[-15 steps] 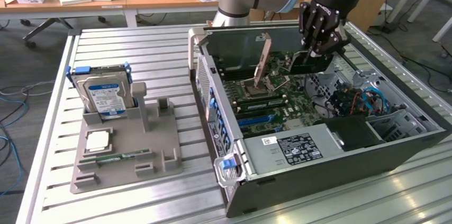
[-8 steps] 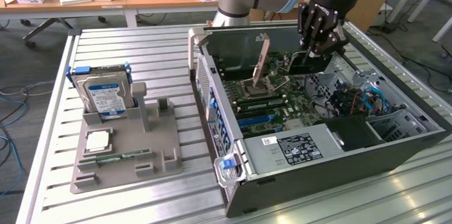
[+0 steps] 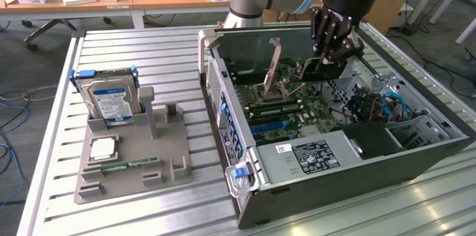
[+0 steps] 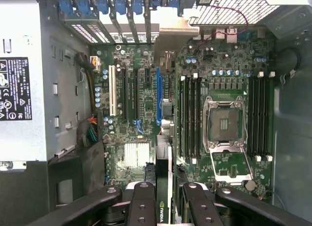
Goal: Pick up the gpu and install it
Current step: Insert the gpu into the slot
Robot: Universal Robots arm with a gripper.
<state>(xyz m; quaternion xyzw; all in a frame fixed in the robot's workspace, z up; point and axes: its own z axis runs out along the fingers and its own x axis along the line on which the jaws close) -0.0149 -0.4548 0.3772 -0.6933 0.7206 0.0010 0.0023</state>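
My gripper (image 3: pixel 328 57) reaches down into the open computer case (image 3: pixel 416 152) and is shut on the gpu (image 3: pixel 301 72). The card hangs on edge above the motherboard (image 3: pixel 290 110), its silver bracket toward the case's rear wall. In the wrist view the gpu (image 4: pixel 164 187) is edge-on between my black fingers (image 4: pixel 141 206), with a green logo on its upper edge. It runs along above the slots beside the long blue slot (image 4: pixel 159 94). Whether its edge touches a slot I cannot tell.
A grey holder tray (image 3: pixel 175 152) stands on the slatted table at the exterior view's left. It holds a hard drive (image 3: pixel 111 99), a memory stick (image 3: pixel 122 163) and a small chip (image 3: pixel 102 148). The power supply (image 3: pixel 309 155) and cables (image 3: pixel 372 107) crowd the case's near end.
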